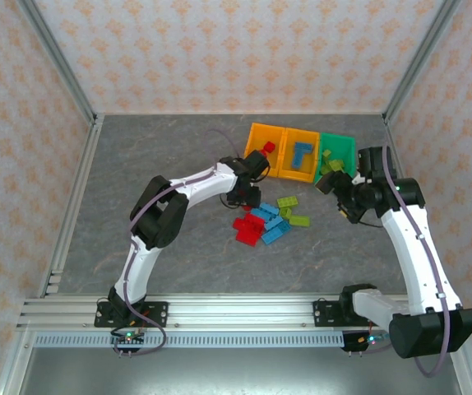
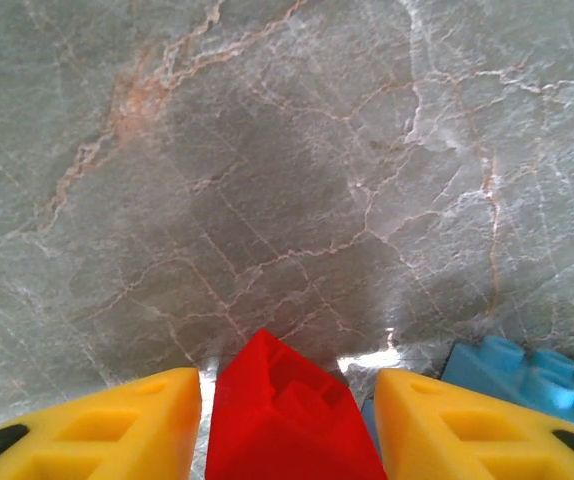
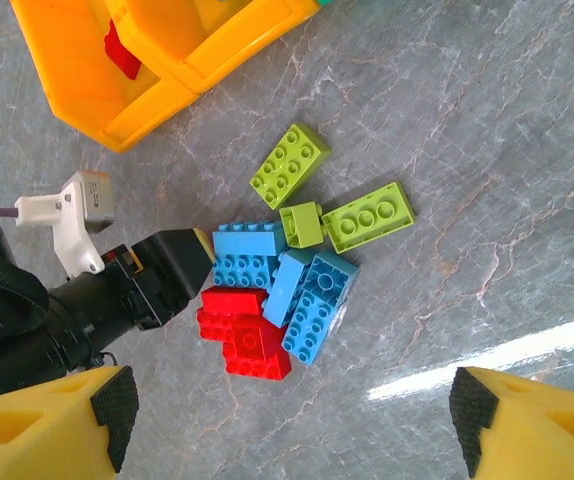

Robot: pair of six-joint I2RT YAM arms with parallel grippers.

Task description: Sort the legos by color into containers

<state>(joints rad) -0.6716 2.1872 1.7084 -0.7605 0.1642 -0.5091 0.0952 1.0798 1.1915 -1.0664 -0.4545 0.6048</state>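
- Left gripper [image 2: 287, 395]: jaws narrow, flanking a red lego [image 2: 279, 425]; I cannot tell whether the grip is firm.
- Pile of legos [image 1: 267, 222] lies just beside it, toward the right arm.
- Left orange bin [image 1: 256, 146] already holds red and sits just beyond; the left arm is nearer.
- Right gripper [image 3: 287, 420]: wide, empty.

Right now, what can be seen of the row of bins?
The row of bins is three open-top rectangular compartments joined side by side, of glossy plastic by the look: two orange, then one green at the right end. It stands upright on the far part of the grey table. The left orange one holds a red brick, the middle one blue bricks, the green one yellow-green bricks.
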